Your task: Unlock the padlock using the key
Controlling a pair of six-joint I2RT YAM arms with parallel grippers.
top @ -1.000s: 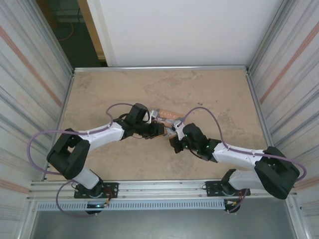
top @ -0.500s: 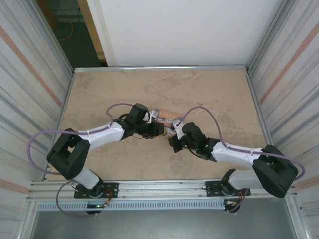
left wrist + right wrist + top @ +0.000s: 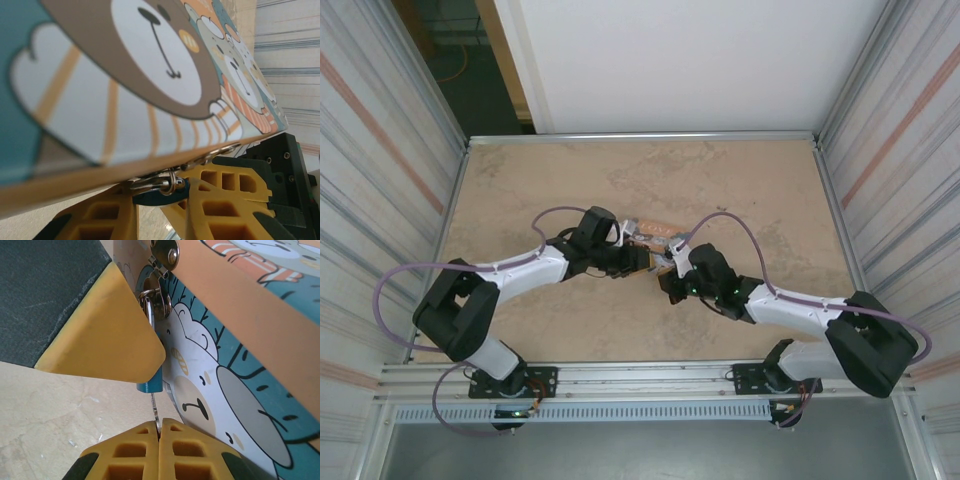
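a: where's the padlock point(image 3: 150, 385) in all this?

b: it hangs by its shackle from the metal clasp point(image 3: 167, 254) on the edge of the cartoon-animal box point(image 3: 240, 390). that's mid-table point(image 3: 740, 180), right between the two arms. only a sliver of its blue body shows below a yellow finger.

a: whose finger?

b: the left gripper point(image 3: 159, 214). from its own camera the lock sits between its two fingers, so i'd say it's pinching the padlock body to steady it.

a: and the key point(image 3: 155, 411)?

b: a thin blade runs straight down from the bottom of the lock into the right gripper point(image 3: 160, 432), whose fingers are pressed together on it. the blade seems to be in the keyway, though the hole itself is hidden.

a: so the turn comes next?

b: that's my reading. to do it well, the right wrist should roll about the line of the blade. no sideways lean and no downward tug, or that thin blade could bend or slip out. the left should hold firm against the twist, so the body doesn't spin along and drag on the clasp.
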